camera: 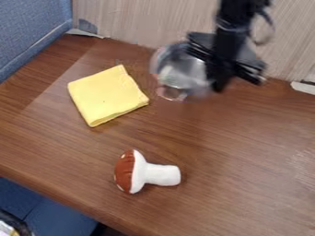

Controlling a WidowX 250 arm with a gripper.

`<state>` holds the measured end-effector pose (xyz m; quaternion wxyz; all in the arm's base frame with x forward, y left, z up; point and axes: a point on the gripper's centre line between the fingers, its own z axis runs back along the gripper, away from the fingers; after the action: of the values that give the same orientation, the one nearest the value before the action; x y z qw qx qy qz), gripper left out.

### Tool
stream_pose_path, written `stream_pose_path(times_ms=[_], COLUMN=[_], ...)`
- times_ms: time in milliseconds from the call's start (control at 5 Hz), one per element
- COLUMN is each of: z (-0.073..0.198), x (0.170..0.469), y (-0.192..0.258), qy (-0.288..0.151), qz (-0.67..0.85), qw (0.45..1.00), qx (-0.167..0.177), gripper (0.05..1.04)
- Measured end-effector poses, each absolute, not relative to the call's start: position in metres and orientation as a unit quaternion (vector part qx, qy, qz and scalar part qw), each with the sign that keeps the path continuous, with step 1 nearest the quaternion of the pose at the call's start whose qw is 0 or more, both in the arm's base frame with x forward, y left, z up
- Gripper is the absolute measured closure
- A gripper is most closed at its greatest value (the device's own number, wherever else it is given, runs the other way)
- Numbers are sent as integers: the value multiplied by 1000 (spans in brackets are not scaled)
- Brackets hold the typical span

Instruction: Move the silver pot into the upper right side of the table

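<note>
One pot (183, 73), one cloth (107, 96), one toy mushroom (145, 173)

You have the gripper (223, 82) at the pot's (178, 69) right, the cloth (107, 96) farther left, and the mushroom (148, 173) below left.

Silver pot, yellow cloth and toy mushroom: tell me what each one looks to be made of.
The silver pot looks like shiny metal, perhaps stainless steel, going by its bright reflections. The folded yellow cloth seems to be soft matte fabric, judging by its rounded fold and slight creases. The toy mushroom appears to be plush or felt, with a dull surface and softly rounded edges.
</note>
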<state>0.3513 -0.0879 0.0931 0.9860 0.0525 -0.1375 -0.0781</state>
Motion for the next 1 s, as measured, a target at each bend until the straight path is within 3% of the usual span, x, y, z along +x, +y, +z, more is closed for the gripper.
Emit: stream_pose_path(times_ms=[600, 1000], z=[42, 33], x=[358, 360], y=[-106, -102], qy=[-95, -91], qz=[-123, -130], qw=[986, 986], qx=[60, 56], gripper=[1011, 992])
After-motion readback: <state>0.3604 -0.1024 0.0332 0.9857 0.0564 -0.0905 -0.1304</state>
